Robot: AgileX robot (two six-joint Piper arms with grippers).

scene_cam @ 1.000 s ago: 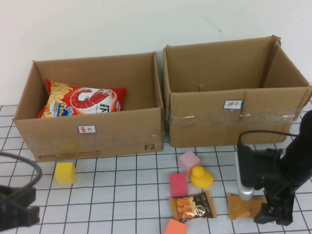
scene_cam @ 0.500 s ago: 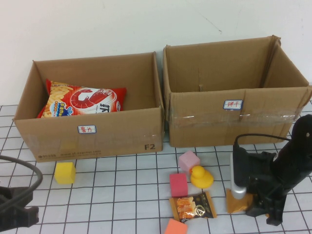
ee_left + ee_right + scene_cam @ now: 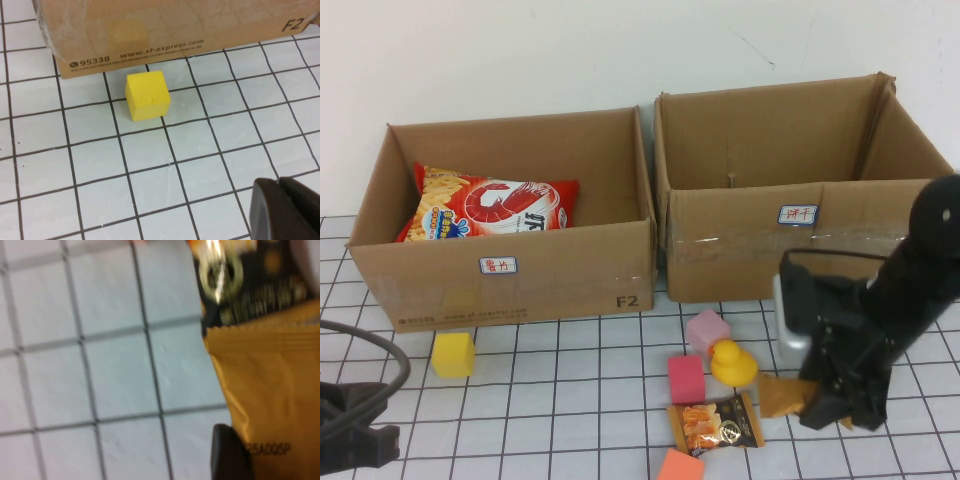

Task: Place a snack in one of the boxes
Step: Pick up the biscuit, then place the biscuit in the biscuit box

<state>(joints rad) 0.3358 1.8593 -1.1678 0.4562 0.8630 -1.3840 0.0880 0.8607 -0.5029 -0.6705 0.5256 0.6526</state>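
currently the right claw (image 3: 835,408) sits low over the gridded surface (image 3: 570,390), in front of the right box (image 3: 800,240), and is closed on an orange snack packet (image 3: 778,395). in the right wrist view one dark fingertip (image 3: 227,455) presses against the packet's edge (image 3: 270,405), and a dark brown snack packet (image 3: 245,285) lies just beyond it. seen from above, that dark brown snack packet (image 3: 715,425) lies on the surface just to the left of the right claw, touching or nearly touching the orange one. a yellow duck (image 3: 732,362) stands near the claw, up and to its left, with a pink cube (image 3: 706,328) and a magenta cube (image 3: 686,378) beside it; an orange cube (image 3: 680,466) lies near the front edge.

the left box (image 3: 520,270) stands well to the left of the right claw and holds a red shrimp-chip bag (image 3: 490,210). the right box shows no contents.

the left claw (image 3: 287,207) is raised above the near left of the surface, its fingers pressed together and holding nothing. a yellow cube (image 3: 147,94) sits ahead of it, just in front of the left box.
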